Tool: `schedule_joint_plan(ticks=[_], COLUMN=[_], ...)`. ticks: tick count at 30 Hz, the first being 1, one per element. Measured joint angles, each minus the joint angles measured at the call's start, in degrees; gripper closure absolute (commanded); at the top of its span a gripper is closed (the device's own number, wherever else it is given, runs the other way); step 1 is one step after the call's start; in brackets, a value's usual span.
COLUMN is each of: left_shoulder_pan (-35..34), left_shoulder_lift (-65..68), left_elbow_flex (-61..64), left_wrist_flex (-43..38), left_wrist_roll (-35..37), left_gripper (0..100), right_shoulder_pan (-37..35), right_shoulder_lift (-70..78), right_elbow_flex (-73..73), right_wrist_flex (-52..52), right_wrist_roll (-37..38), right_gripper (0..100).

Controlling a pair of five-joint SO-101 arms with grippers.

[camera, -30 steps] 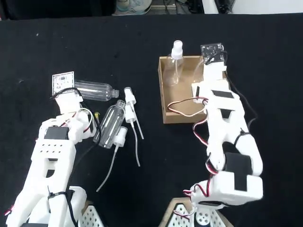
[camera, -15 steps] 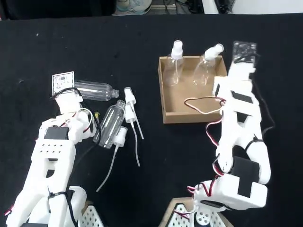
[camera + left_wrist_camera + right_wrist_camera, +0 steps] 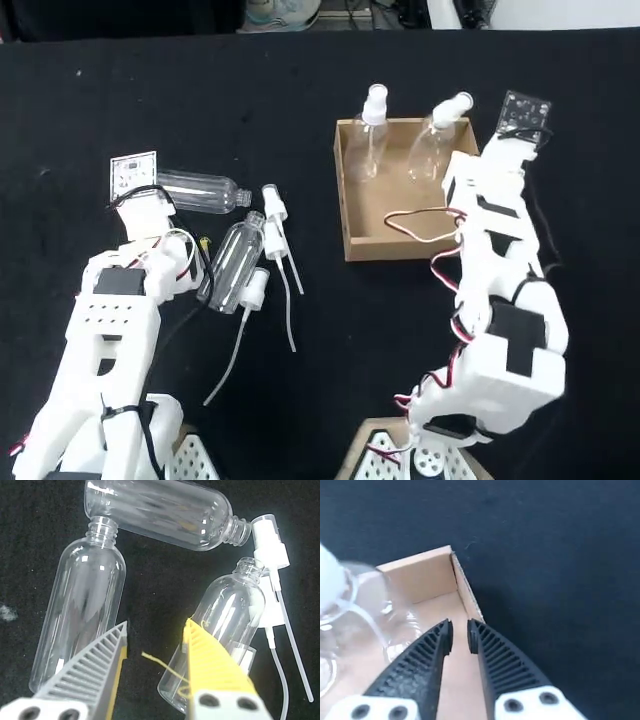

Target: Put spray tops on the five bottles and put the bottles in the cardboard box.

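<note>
Left gripper [image 3: 155,625] hangs low over the black table [image 3: 90,80], its grey and yellow jaws part open with nothing between them. Three capless bottles lie on their sides under it. The far bottle [image 3: 160,510] lies crosswise. The grey-side bottle [image 3: 80,605] has its neck against the far bottle's side. The yellow-side bottle [image 3: 225,615] lies partly behind the yellow finger, its neck pointing at a spray top [image 3: 270,545]. In the high view, three loose tops [image 3: 275,225] lie on the table just beside that bottle, their thin tubes trailing toward the arms' bases.

Right gripper [image 3: 460,625] sits above the box [image 3: 425,572], close to the right wall near the far corner. Its black jaws are drawn almost together, leaving only a slit, and they grip nothing.

Two capped bottles are in the box, along its far wall. The upright bottle [image 3: 366,150] stands in the far left corner. The tilted bottle [image 3: 430,150] leans to the right, its top past the rim, near the right arm.
</note>
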Motion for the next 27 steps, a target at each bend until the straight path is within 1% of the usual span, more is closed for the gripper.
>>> schedule_joint_plan(ticks=[9,20,27], left_shoulder_pan=[0.0,0.0,0.0], left_shoulder_lift=[0.0,0.0,0.0], left_elbow_flex=[0.0,0.0,0.0], left_wrist_flex=[0.0,0.0,0.0], left_wrist_roll=[0.0,0.0,0.0], left_gripper=[82,82,82], right_shoulder_pan=[-5.6,-6.2,-8.6], right_shoulder_lift=[0.4,0.4,0.4], right_elbow_flex=[0.0,0.0,0.0], right_wrist_flex=[-0.1,-0.1,-0.1], right_wrist_roll=[0.0,0.0,0.0], right_gripper=[97.7,97.7,97.7])
